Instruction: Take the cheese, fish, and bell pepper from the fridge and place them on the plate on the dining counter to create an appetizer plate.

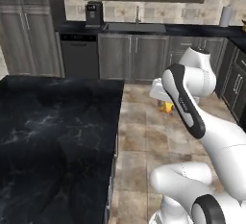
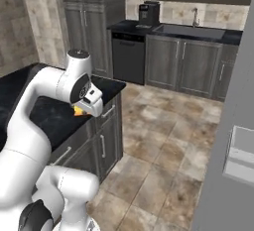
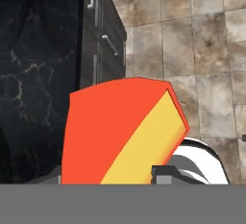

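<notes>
arm [image 1: 192, 98]: glossy white rounded links | joints: dark bands | base: white

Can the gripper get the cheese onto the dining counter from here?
Probably yes. The gripper holds the cheese beside the dining counter, near its corner, and the black top nearby looks bare. No plate is visible in these views, though.

Light is even and soft across the rendered kitchen, with no single source apparent — the tiled floor [image 1: 144, 136] reads pale and flat, without hard shadows. The dining counter [image 1: 53, 136] shows a faint sheen and its pale veins stay readable. All three pictures are slightly soft; in the hand view the cheese [image 3: 120, 131] sits very close, flatly lit and sharp-edged.
</notes>
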